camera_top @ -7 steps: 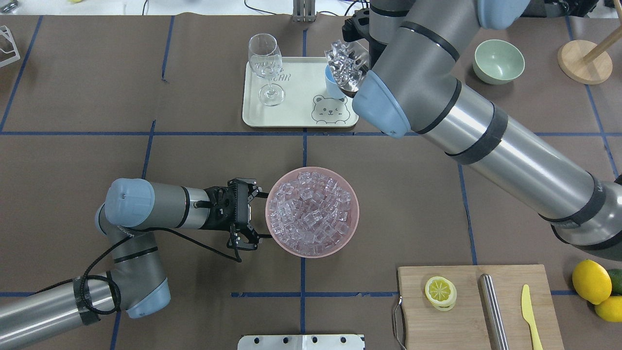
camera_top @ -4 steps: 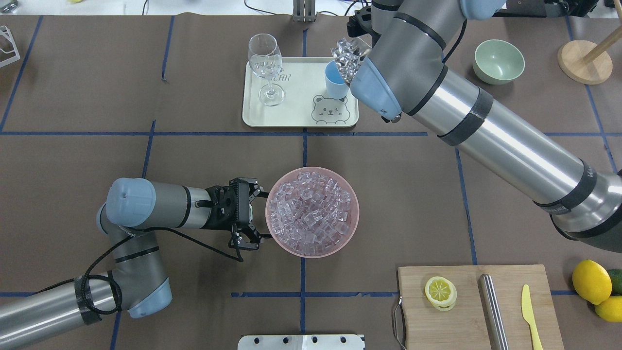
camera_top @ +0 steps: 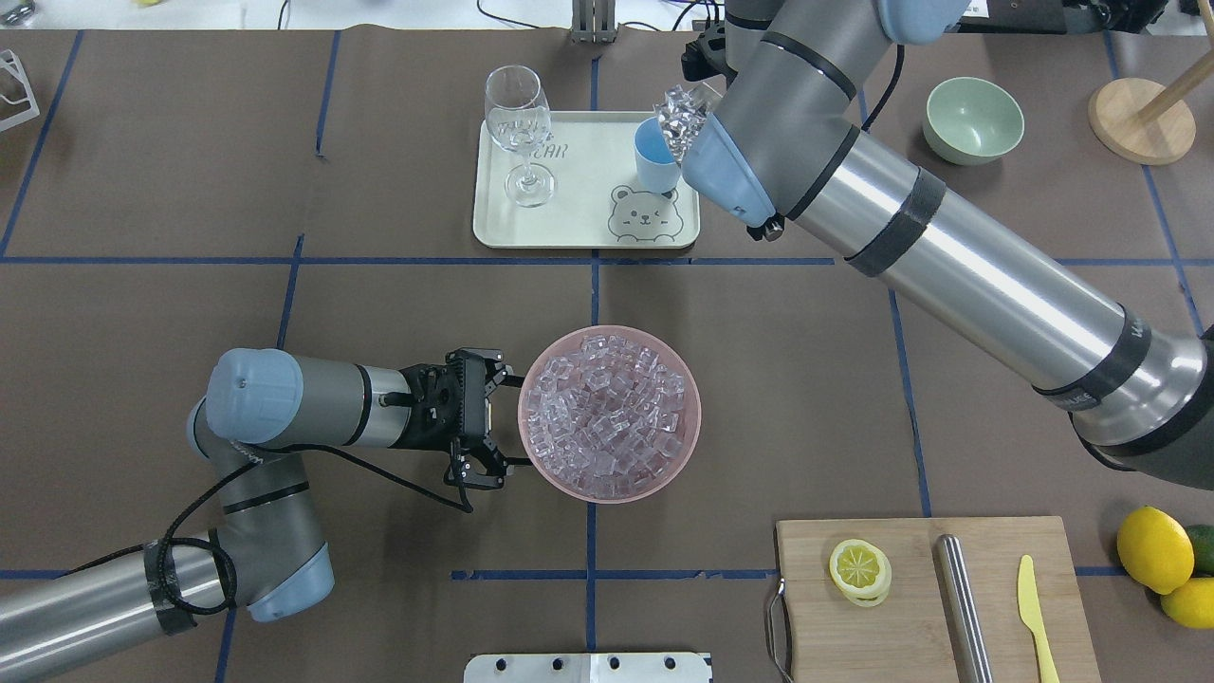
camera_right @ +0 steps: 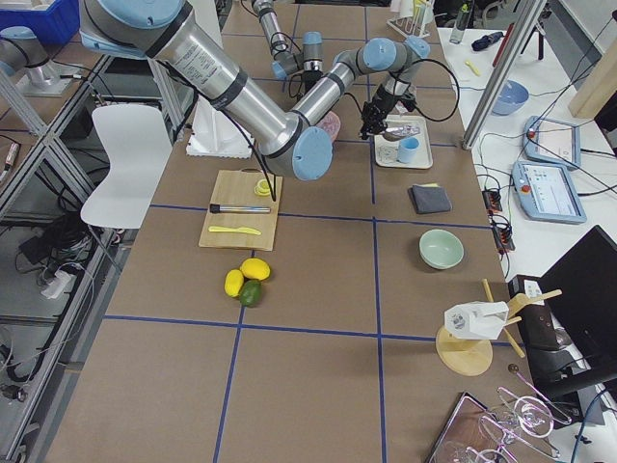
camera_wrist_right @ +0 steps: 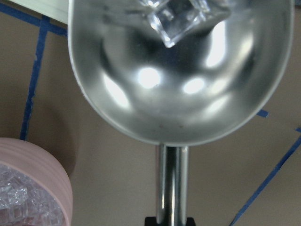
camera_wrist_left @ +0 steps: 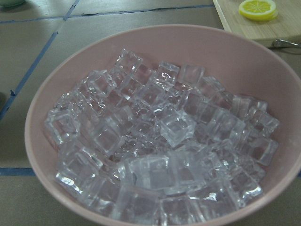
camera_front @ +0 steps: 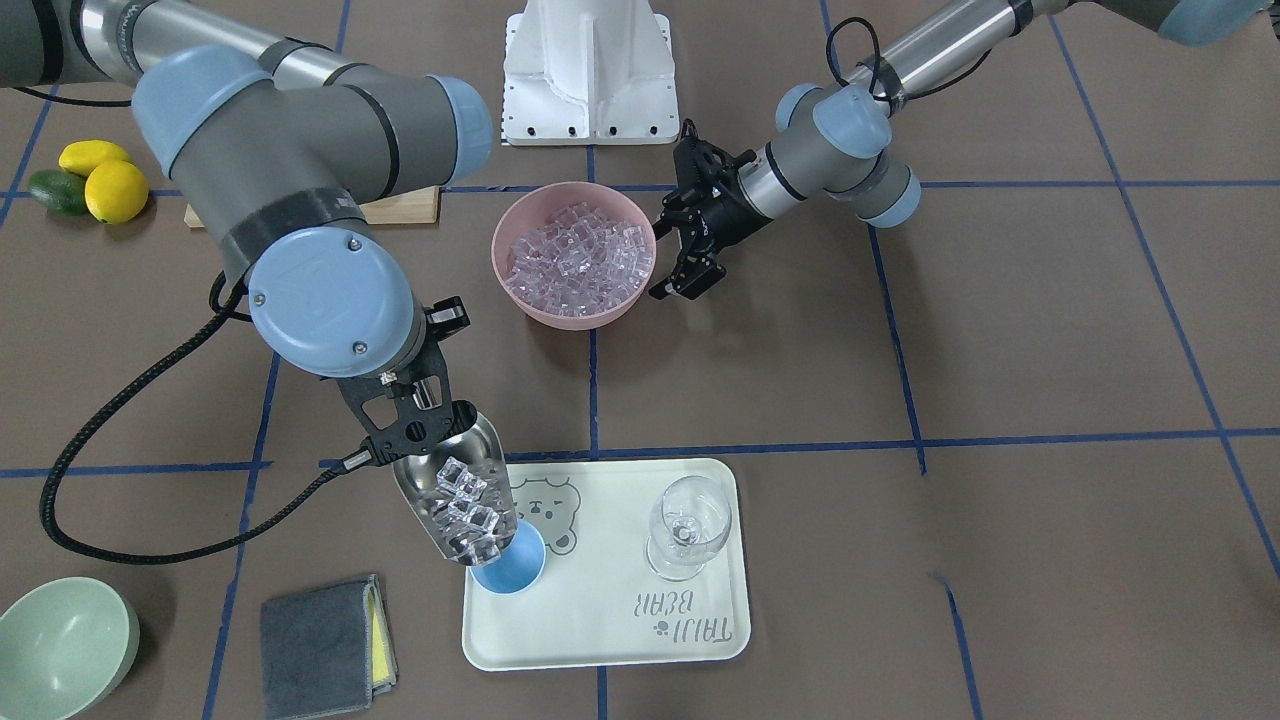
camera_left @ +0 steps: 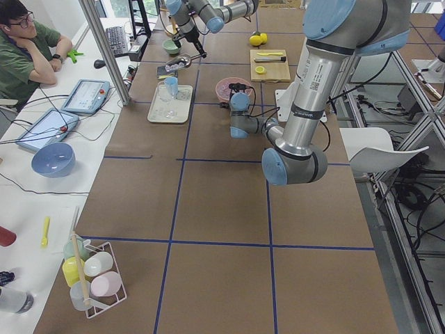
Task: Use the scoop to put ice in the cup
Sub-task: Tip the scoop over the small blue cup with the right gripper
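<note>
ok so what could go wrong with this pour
The scoop looks wider than the cup mouth, and its ice is piled up. Cubes may slide past the rim onto the tray.

The scoop's lip sits right at the small cup's rim. A nudge from the right claw could tip it.

We can read only one printed text, in two lines. It stands on the cream rectangular plastic tray [camera_front: 590, 600], upside down in the front-facing view, and looks like "TAIJI BEAR" with a small paw mark beside it. In the overhead view the clear stemmed glass [camera_top: 517, 123] covers most of it. Lettering on the silver right arm [camera_top: 996, 285] is too small for us to read.
</note>
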`<control>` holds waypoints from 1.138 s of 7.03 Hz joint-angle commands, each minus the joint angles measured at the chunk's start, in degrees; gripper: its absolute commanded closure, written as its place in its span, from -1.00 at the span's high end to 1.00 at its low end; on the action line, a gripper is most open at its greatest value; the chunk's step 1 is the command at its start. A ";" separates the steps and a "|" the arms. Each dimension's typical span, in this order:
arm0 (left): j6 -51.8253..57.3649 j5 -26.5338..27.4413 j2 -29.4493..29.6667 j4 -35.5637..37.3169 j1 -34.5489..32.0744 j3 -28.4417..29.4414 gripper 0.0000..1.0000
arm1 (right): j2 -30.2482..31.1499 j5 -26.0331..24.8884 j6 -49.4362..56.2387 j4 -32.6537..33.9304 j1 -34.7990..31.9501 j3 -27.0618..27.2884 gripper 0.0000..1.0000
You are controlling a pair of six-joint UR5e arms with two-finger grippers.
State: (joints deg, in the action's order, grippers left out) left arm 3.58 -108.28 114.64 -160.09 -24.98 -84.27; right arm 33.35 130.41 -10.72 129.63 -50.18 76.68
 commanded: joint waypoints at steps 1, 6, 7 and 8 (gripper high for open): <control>-0.06 0.00 -0.55 -3.70 -0.07 0.07 1.00 | -5.03 -0.07 0.69 2.97 0.08 -6.78 -1.00; -0.07 0.00 -0.56 -4.53 0.02 0.16 1.00 | -8.83 -3.49 11.24 17.76 0.26 -9.26 -1.00; -0.07 0.09 -0.55 -4.53 0.02 0.16 1.00 | -8.92 -3.75 12.20 18.28 0.35 -9.52 -1.00; -0.07 0.00 -0.55 -4.53 0.02 0.07 1.00 | -10.92 -4.28 15.61 20.20 0.35 -11.79 -1.00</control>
State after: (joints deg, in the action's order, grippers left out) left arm 3.51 -108.23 114.07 -164.62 -24.96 -84.12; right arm 24.04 126.66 1.84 148.10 -49.87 66.82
